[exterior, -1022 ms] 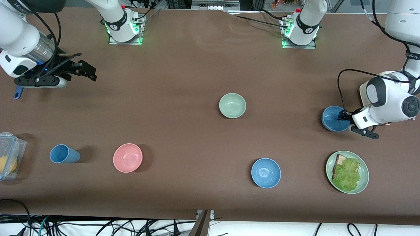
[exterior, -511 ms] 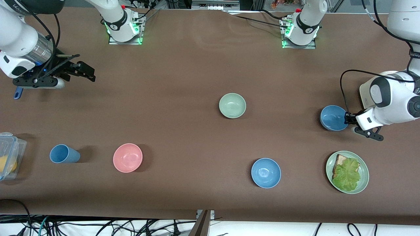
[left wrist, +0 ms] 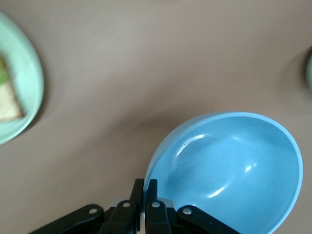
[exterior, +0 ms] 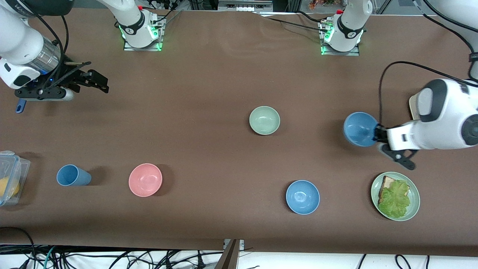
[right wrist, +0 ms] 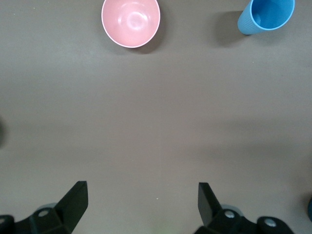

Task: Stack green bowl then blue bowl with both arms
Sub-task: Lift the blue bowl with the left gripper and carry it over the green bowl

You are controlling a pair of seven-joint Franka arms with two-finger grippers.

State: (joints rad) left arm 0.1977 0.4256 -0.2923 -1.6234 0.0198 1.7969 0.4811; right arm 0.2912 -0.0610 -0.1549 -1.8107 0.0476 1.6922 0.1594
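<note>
My left gripper is shut on the rim of a blue bowl and holds it tilted above the table, between the green bowl and the left arm's end. In the left wrist view the jaws pinch the blue bowl's rim. The green bowl stands alone mid-table. A second blue bowl sits nearer the front camera. My right gripper is open and empty, waiting over the right arm's end; its wrist view shows bare table between the fingers.
A green plate with bread and lettuce lies near the held bowl, nearer the front camera. A pink bowl, a blue cup and a clear container stand toward the right arm's end.
My left gripper has lifted the blue bowl off the table and carried it toward the green bowl. The right arm has barely moved.
</note>
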